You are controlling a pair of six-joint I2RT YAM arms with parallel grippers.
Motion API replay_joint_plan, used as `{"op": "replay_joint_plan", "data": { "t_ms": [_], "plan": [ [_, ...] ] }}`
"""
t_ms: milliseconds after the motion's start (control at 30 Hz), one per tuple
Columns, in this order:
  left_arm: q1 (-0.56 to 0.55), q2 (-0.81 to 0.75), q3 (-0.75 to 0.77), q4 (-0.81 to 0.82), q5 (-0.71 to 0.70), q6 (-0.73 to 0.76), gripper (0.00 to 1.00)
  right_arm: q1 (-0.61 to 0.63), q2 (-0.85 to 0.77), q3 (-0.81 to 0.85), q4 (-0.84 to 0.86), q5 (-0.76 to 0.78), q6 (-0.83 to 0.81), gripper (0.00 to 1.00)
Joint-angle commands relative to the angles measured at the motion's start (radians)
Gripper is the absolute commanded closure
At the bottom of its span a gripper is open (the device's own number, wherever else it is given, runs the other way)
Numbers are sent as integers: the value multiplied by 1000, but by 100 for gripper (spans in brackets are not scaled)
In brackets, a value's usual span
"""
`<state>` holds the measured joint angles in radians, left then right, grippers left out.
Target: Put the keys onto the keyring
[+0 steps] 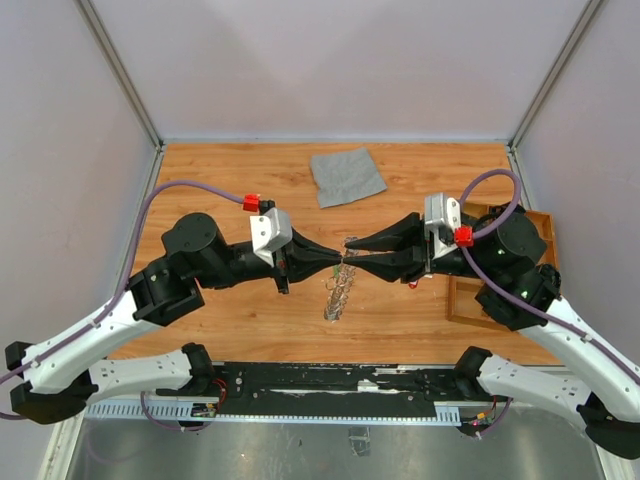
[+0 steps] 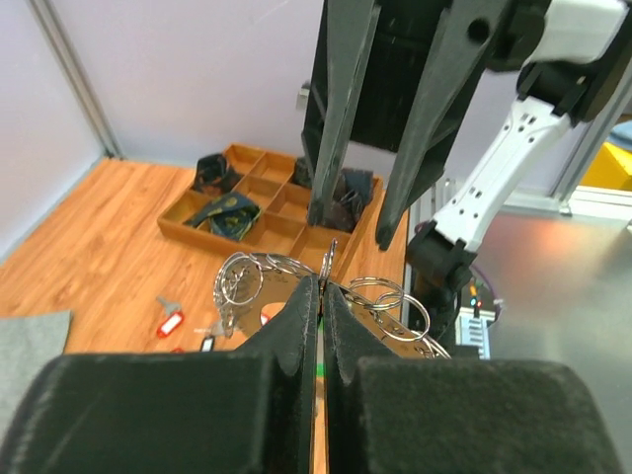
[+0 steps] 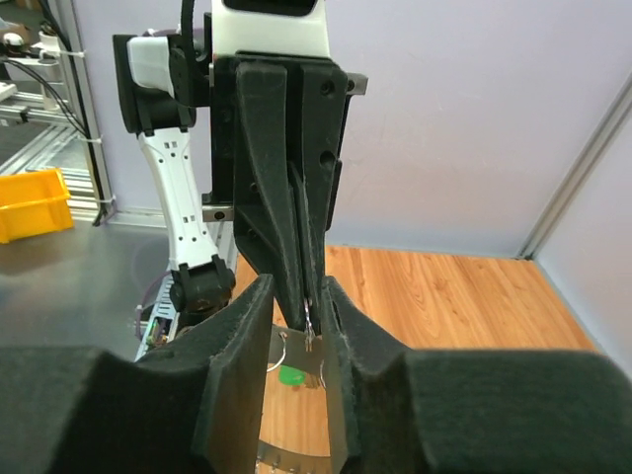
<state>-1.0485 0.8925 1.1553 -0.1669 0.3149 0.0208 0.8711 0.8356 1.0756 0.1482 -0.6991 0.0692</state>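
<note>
The left end effector (image 1: 337, 261) is clenched on what looks like the far rim of the keyring (image 1: 337, 292). The ring hangs in the air high above the middle of the tabletop (image 1: 240, 315), and its near end is well clear of the wood. The right end effector (image 1: 348, 253) is released, with its fingers (image 3: 247, 326) straddling the left's tips and gripping nothing.

The hold is thin metal pinched at the very tips, so the ring could swivel, slip out and drop flat. The two sets of fingers almost touch, and a sideways nudge could knock it loose. A green-tagged key (image 3: 291, 375) sits just below; I cannot tell whether it is threaded. A red-tagged key (image 2: 170, 322) lies loose nearby.
</note>
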Motion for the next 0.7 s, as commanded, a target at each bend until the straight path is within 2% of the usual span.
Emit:
{"op": "replay_joint_plan", "data": {
  "t_ms": [0,167,267,467,667],
  "plan": [
    [1,23,91,-120,-45,82,100,13,-9,97,-210,57,-104,72],
    [2,60,151,-261,-84,154,99,13,50,208,-483,102,-178,71],
    [1,88,184,-332,-108,190,99,13,89,246,-565,104,-193,70],
    [2,141,255,-456,-135,241,99,14,134,269,-617,88,-206,69],
    [1,157,271,-493,-138,255,99,12,170,260,-610,81,-209,68]
  ]
}}
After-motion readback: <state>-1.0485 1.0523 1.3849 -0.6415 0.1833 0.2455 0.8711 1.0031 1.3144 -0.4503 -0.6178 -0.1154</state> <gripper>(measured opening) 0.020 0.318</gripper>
